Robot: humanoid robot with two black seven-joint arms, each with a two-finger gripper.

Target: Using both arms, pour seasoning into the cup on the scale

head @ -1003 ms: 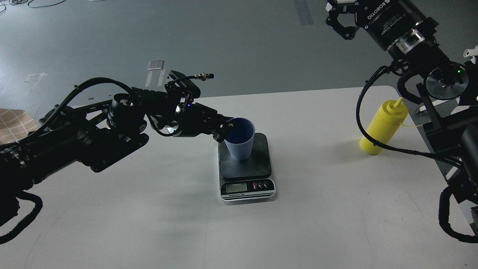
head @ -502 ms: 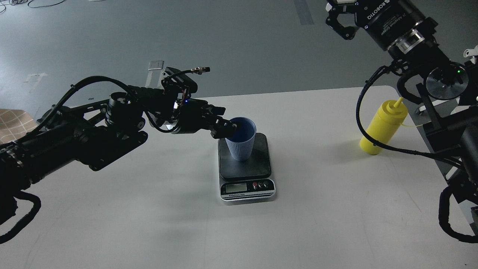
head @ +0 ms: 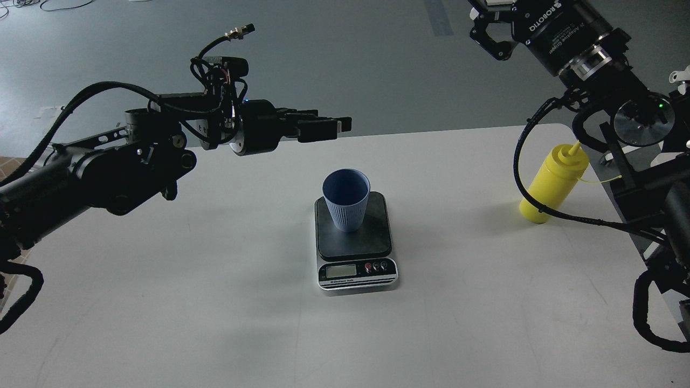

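Observation:
The pale blue ribbed cup [head: 346, 202] stands upright on the dark platform of the small scale [head: 356, 242] at the middle of the white table. My left gripper [head: 337, 125] hovers above and to the left of the cup, fingers pointing right, open and empty. The yellow seasoning bottle [head: 552, 183] stands near the table's right edge, leaning slightly, with its nozzle uncapped. My right gripper [head: 488, 21] is high above the table's far right, well away from the bottle, open and empty, partly cut off by the top edge.
The white table [head: 215, 269] has its far edge behind the cup and a rounded corner near the bottle. A black cable [head: 520, 178] of my right arm loops just in front of the bottle. Grey floor lies beyond.
My left gripper let go of the cup's rim and rose up and back to the left. The cup stays on the scale. The right arm and bottle have hardly moved.

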